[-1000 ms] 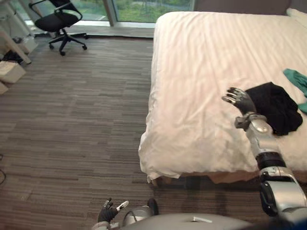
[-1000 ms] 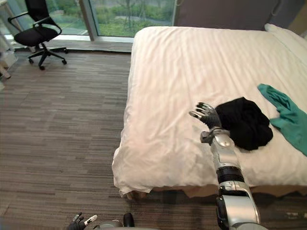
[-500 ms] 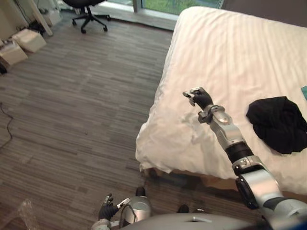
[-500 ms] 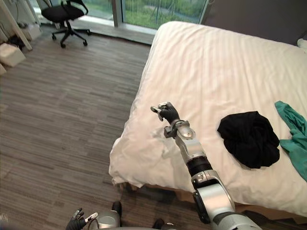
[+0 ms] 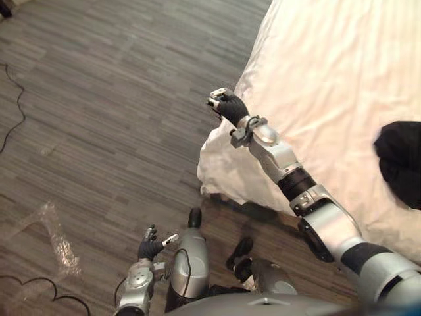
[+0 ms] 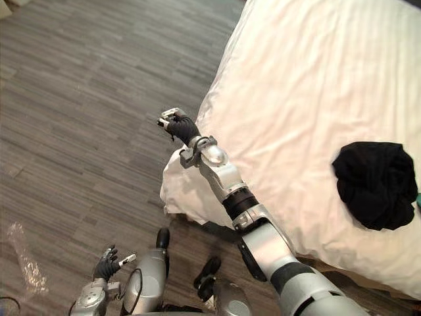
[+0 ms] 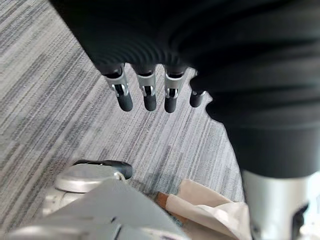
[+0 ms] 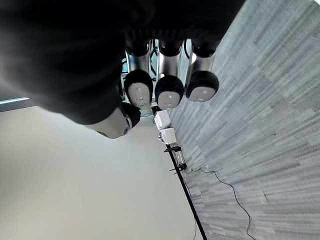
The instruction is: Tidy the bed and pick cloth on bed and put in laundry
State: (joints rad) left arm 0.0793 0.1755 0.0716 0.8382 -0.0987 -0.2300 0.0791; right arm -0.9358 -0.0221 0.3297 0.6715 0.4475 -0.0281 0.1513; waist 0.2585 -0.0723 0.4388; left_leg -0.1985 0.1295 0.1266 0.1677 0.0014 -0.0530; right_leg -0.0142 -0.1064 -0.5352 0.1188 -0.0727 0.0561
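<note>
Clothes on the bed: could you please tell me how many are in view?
2: a black cloth lies crumpled on the white bed, on the robot's right side of it, and the edge of a green cloth shows just right of the black one. Others may lie beyond the picture's edge.

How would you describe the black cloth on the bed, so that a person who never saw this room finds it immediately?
Start from the large bed with the pale striped cover. Toward the robot's right, a little in from the bed's near edge, lies the black cloth, crumpled into a loose heap. It stands out as a dark, wrinkled lump on the smooth pale cover.
</note>
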